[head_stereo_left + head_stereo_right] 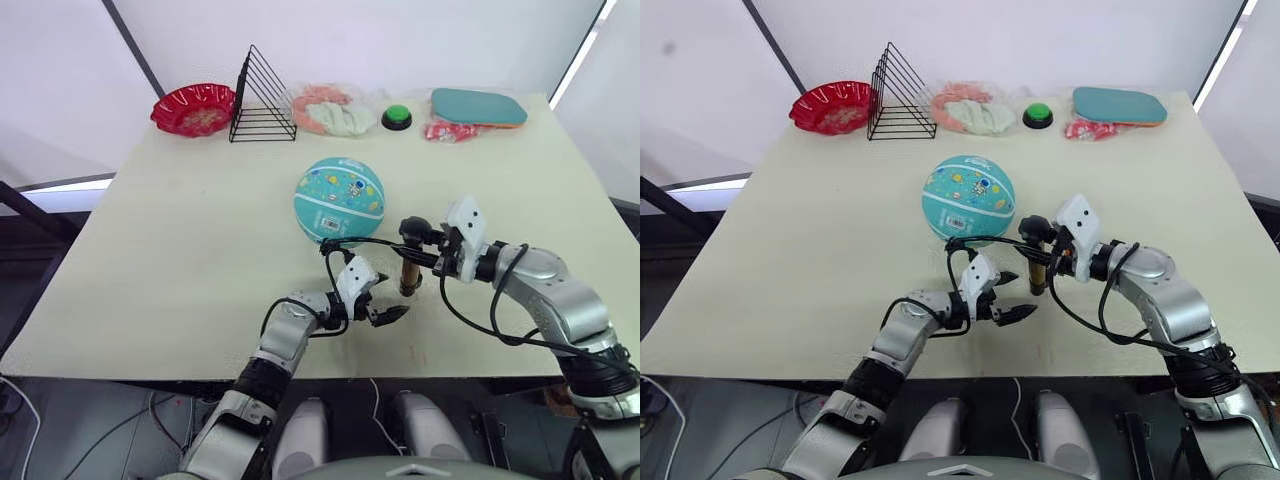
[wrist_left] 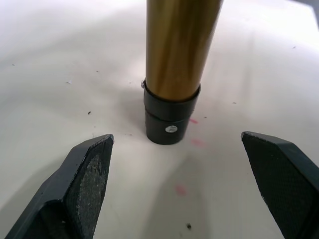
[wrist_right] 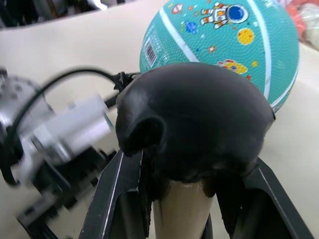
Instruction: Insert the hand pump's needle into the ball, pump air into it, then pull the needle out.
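While the hand pump (image 1: pixel 408 272) is held upright near the ball (image 1: pixel 339 199) by the right gripper (image 1: pixel 432 252), the left gripper (image 1: pixel 385 300), jaws spread, should be closed squarely round its base.

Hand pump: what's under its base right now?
The hand pump stands upright with its black end cap on the bare table; nothing shows beneath it. The left tool is open around it, not touching.

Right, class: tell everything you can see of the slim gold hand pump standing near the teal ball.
The slim gold metallic hand pump stands upright on the cream table, black base cap down. The right gripper clamps it just under its black T-handle. A thin black hose loops toward the ball. The open left gripper flanks its base without touching.
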